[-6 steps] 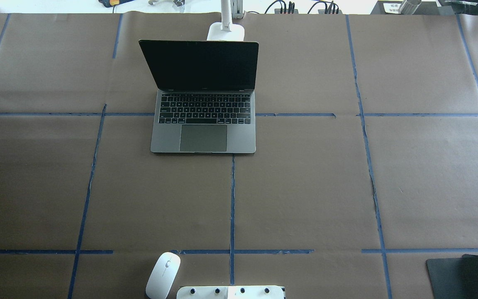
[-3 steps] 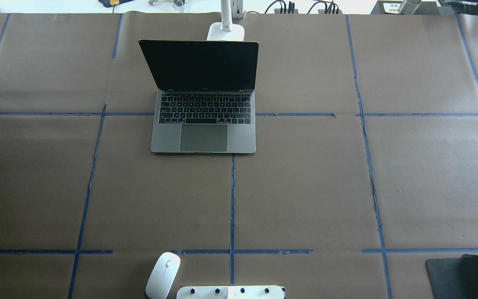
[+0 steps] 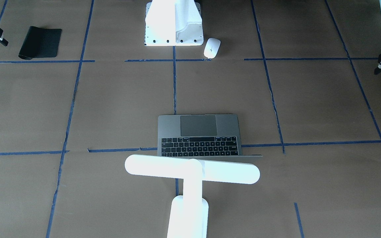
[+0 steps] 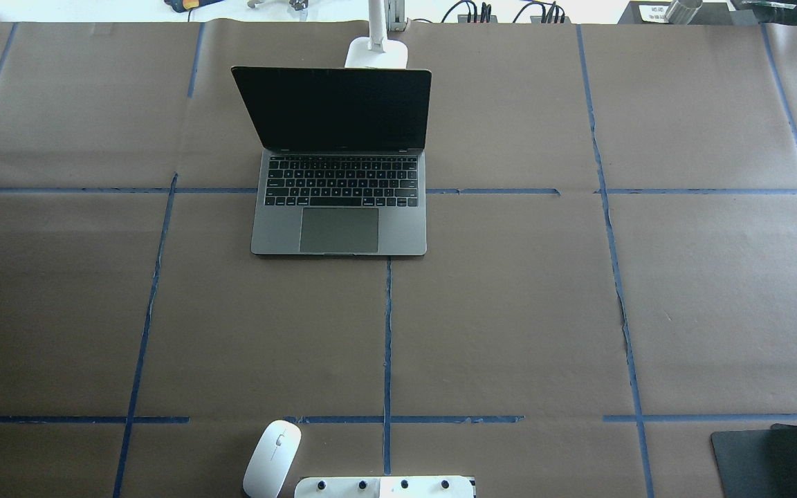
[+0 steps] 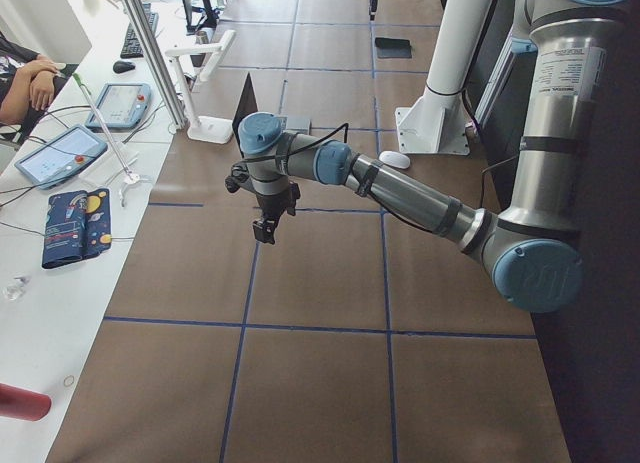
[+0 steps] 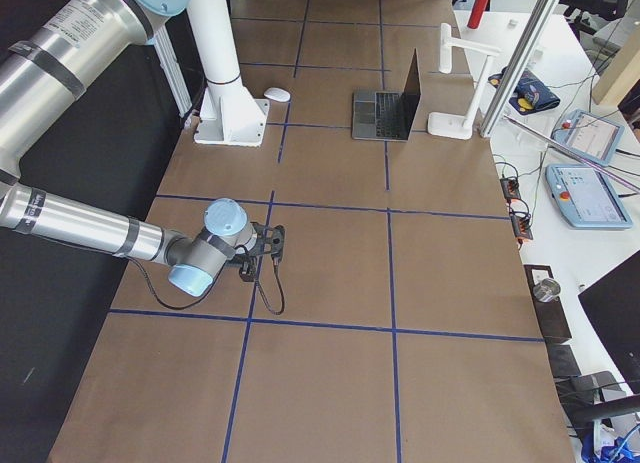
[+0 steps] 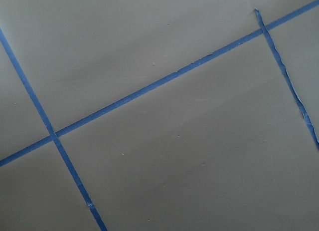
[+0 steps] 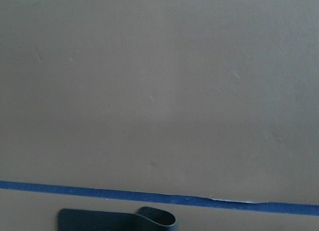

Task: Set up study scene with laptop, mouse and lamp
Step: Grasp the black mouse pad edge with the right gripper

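open laptop (image 4: 340, 228) — lamp (image 3: 192, 172) just behind

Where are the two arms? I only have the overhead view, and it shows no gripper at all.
Observer: The left gripper hangs over bare table at the robot's left end.
Operator: And the right one?
Observer: The right gripper sits low at the other end; its wrist camera sees the mouse pad, one edge curled up.
Operator: Is either holding anything?
Observer: Nothing shows in either gripper.
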Motion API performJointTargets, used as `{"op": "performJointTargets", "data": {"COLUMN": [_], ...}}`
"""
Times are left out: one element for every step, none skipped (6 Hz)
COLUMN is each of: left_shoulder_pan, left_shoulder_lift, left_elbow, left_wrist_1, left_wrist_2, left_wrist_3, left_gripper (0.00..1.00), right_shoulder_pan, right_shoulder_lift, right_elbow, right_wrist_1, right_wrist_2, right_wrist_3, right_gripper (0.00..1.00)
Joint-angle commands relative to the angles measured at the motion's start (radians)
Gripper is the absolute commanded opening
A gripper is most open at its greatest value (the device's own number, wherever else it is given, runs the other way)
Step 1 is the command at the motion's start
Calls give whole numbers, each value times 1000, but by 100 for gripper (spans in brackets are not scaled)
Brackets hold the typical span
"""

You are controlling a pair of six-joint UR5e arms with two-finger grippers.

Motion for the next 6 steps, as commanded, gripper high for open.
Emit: {"op": "performJointTargets", "data": {"left_shoulder_pan": [1, 1, 1, 1, 0, 0], "left_shoulder_lift": [1, 1, 1, 1, 1, 2], "left_elbow": [-3, -3, -3, -3, -5, -9], "left_wrist_1": [0, 0, 0, 0, -1, 0], "left_wrist_2": [0, 0, 0, 1, 2, 2], "left_wrist_3": [-1, -1, -1, -1, -1, -1], "left_gripper": [100, 100, 100, 100, 100, 100], "right_shoulder_pan": [-181, -363, -579, -613, -627, -629], "right_shoulder_lift": [-3, 4, 9, -5, -8, -8], "right_elbow": [-43, -49, -50, -50, -54, -56], "right_wrist_1": [66, 82, 89, 147, 151, 157], "right_wrist_2": [-131, -285, -485, -502, -503, -499], "right_wrist_3": [133, 266, 407, 428, 428, 428], "right_gripper": [98, 98, 99, 98, 94, 47]}}
